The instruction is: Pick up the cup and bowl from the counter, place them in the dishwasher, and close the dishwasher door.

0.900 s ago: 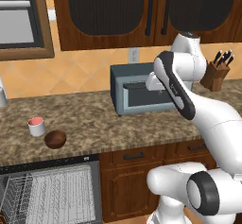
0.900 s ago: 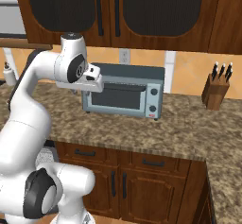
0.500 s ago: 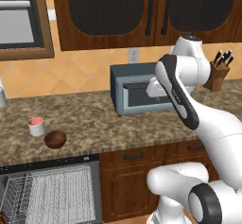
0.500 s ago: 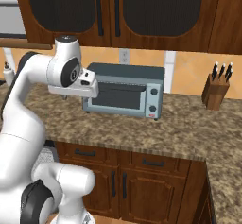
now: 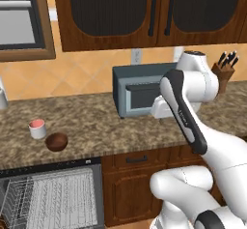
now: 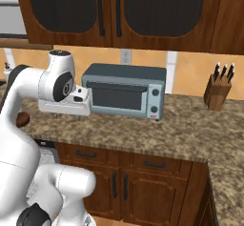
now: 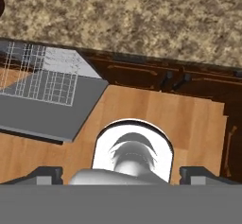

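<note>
As the white arm has swung lower in front of the grey toaster oven point(image 5: 140, 89) over the last moment, its gripper point(image 7: 121, 173) has spread its dark fingertips point(image 7: 45, 173) wide apart on nothing, so I judge the reach for the first dish is only starting. Well off to the arm's left on the speckled granite counter point(image 5: 96, 131), the small white cup with a pinkish-red inside point(image 5: 37, 128) and the dark reddish-brown bowl point(image 5: 56, 141) sit just beside each other, above the open dishwasher point(image 5: 48, 196) with its white wire rack

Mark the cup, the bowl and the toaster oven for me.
cup point(image 5: 37, 128): left base view, on its white side wall below the pinkish opening.
bowl point(image 5: 56, 141): left base view, middle of its dark reddish-brown body.
toaster oven point(image 6: 116, 97): right base view, on its glass door.
</note>
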